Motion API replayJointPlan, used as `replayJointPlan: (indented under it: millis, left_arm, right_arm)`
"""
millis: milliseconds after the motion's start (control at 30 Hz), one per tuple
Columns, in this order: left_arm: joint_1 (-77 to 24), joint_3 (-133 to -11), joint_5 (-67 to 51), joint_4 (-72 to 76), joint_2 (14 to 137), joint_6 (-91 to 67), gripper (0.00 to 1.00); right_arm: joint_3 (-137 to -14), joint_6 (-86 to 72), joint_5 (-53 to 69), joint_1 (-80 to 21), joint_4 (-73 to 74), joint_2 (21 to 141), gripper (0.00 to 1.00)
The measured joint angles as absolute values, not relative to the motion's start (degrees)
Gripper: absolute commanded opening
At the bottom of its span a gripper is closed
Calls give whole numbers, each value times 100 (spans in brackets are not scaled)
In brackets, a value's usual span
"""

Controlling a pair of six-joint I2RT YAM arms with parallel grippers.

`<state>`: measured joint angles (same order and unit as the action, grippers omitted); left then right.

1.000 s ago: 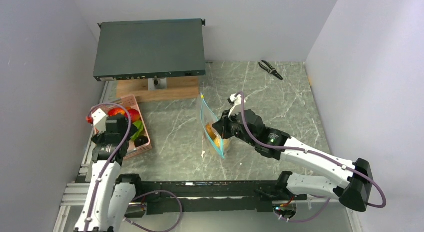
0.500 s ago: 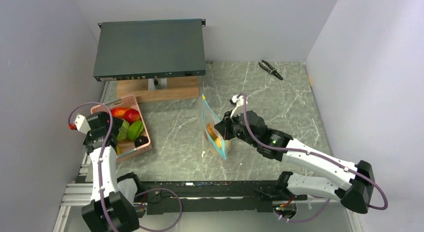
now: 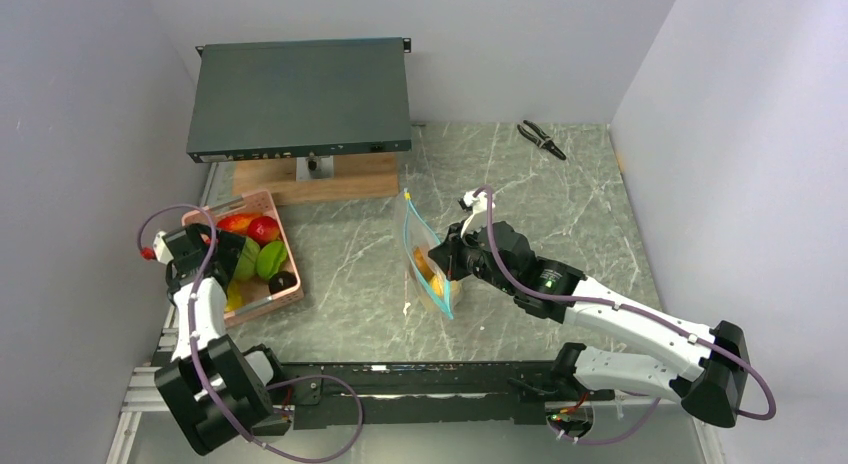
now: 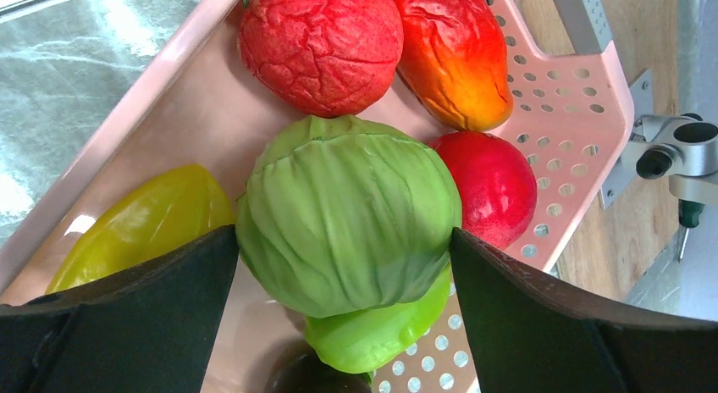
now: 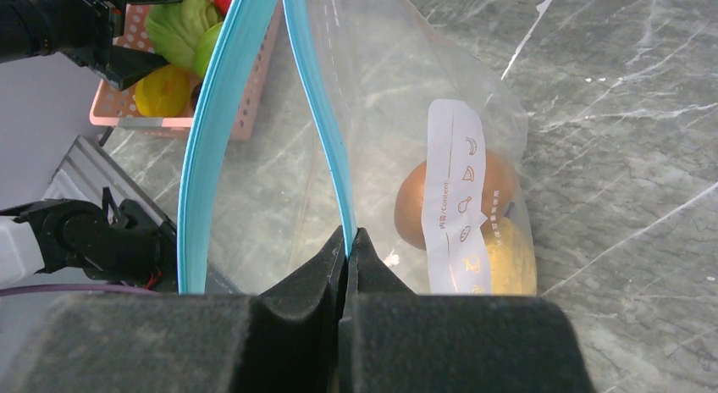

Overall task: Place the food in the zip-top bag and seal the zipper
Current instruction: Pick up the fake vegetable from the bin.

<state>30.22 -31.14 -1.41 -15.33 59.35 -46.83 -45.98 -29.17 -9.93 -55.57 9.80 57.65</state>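
**A:** The green cabbage (image 4: pixel 347 215) sat mid-way in the pink basket (image 4: pixel 584 80), with a crinkled red fruit (image 4: pixel 322 46) at twelve o'clock of it and a yellow piece (image 4: pixel 144 219) at nine. It looked light and hollow to me, with a smooth, ribbed skin that was probably slippery. I'd have gripped it across its widest part.

**B:** And the left fingers (image 4: pixel 135 308) were spread right out, one on either side of it. Whether they touched it, I couldn't tell. That arm was folded low over the basket, at nine o'clock on the surface (image 3: pixel 560 194).

**A:** Over to the zip-top bag (image 5: pixel 381 156), mid-surface. It was thin and floppy, and I reckoned it would sag if released. An orange-brown piece (image 5: pixel 415 207) and a yellow one (image 5: pixel 508 257) lay at the bottom.

**B:** The right fingers (image 5: pixel 305 279) were pinched together on one lip of the teal zipper (image 5: pixel 207 147), with the mouth gaping toward the basket. That arm reached in from four o'clock, wrist angled down.
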Motion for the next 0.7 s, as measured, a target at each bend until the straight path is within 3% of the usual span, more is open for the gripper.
replayJointPlan:
  millis: [700]
  left_arm:
    - [3083,-3223,-615,-1516,6025,-4788,100]
  right_arm:
    - [-4598,-2958,-878,-5557,856,5966,0]
